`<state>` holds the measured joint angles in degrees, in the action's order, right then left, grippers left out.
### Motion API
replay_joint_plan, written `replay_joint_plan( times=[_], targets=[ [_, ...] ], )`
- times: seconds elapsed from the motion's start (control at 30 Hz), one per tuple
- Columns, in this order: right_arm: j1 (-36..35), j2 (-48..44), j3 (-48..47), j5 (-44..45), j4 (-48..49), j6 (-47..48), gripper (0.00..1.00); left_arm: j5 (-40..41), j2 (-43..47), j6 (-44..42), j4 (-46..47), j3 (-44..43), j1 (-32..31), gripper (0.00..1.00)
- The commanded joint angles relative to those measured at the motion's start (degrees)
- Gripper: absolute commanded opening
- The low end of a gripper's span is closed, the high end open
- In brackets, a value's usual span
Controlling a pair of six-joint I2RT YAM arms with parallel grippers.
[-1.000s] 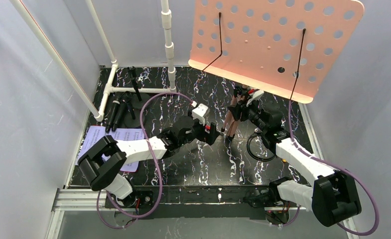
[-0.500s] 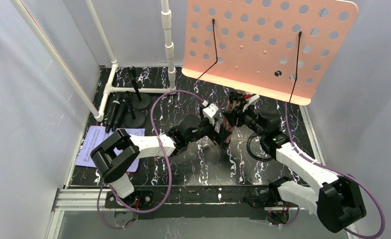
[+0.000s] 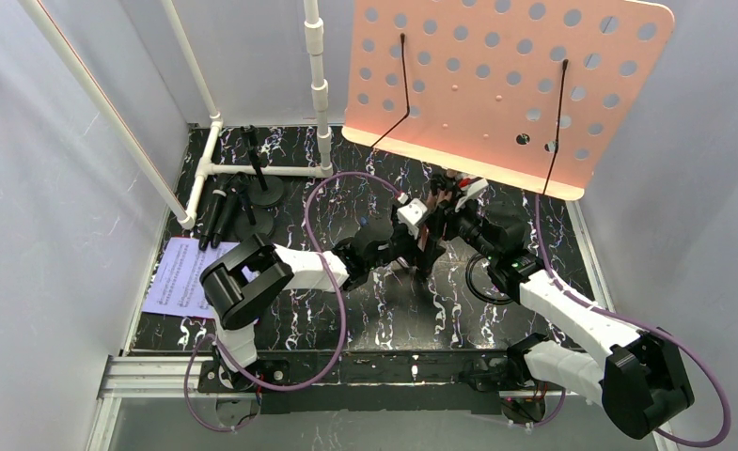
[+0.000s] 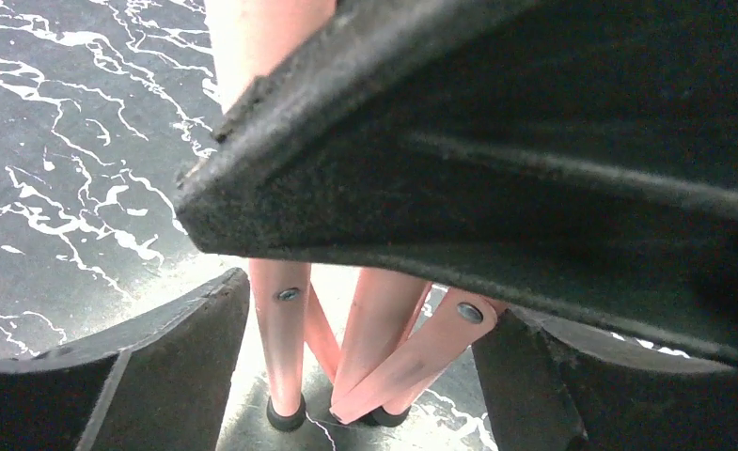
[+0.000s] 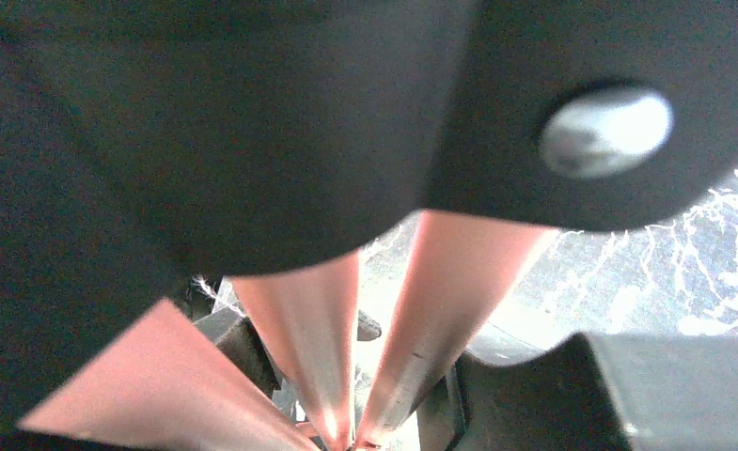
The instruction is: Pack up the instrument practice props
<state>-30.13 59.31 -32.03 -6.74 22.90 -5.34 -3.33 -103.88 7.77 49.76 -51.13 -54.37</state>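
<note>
Both arms are bunched up at the middle of the bench (image 3: 346, 319), right under the pink rack (image 3: 506, 89). The rack is standing upright, with its big hole-punched plate up at the back right and two thin black wire arms lying across its face.

In the left wrist view, the legs (image 4: 285, 348) are folded in tight together, with their black rubber feet on the marbled black top. The left gripper (image 4: 365, 301) has its fingers (image 4: 158, 357) on either side of that bundle, still wide open but closing on the legs low down.

The right gripper (image 3: 445, 214) is in at the same stand, a bit higher and from the other side. Its own camera is mostly dark blur with the pink tubes running through it, so honestly I can't tell if it's gripping or just sitting next to them.

Most of the rest is off to the left, apart from a coiled black cable by the right arm:
- The two microphones (image 3: 226, 202) are at the back left by their round black bases, just beside the white pipe frame (image 3: 318, 85).
- The music sheets (image 3: 179, 282) lie flat near the left edge, with one corner tucked under the left arm's elbow.
</note>
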Motion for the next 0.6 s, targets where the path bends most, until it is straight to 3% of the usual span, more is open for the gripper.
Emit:
replay_joint_plan(
  times=[0.0, 0.07, 0.1, 0.17, 0.37, 0.57],
  targets=[
    [-1.87, -2.55, -2.38, -1.0, 4.38, -4.65, 0.01, 2.55, 0.74, 1.01, 5.46, -0.62, -0.07, 0.76],
    [-1.91, -2.61, -3.09, -0.3, 3.14, -4.91, 0.01, 2.54, 1.8, 1.21, 5.87, 0.61, -0.05, 0.62],
    [-1.9, -2.63, -3.31, 0.1, 2.78, -5.12, 0.01, 2.52, 2.44, 1.44, 5.88, 1.17, -0.05, 0.46],
    [-1.88, -2.62, -3.46, 0.27, 2.66, -5.78, 0.01, 1.43, 3.83, 1.96, 5.83, 2.31, -0.08, 0.28],
    [-1.86, -1.96, -3.91, 2.08, 1.59, -6.96, 0.01, -0.26, 6.87, 4.63, 4.77, 6.38, -0.12, 0.19],
    [-1.87, -1.06, -3.92, 3.32, 0.87, -8.88, 0.01, -1.69, 9.83, 5.83, -1.81, 7.7, -0.1, 0.0]
  ],
)
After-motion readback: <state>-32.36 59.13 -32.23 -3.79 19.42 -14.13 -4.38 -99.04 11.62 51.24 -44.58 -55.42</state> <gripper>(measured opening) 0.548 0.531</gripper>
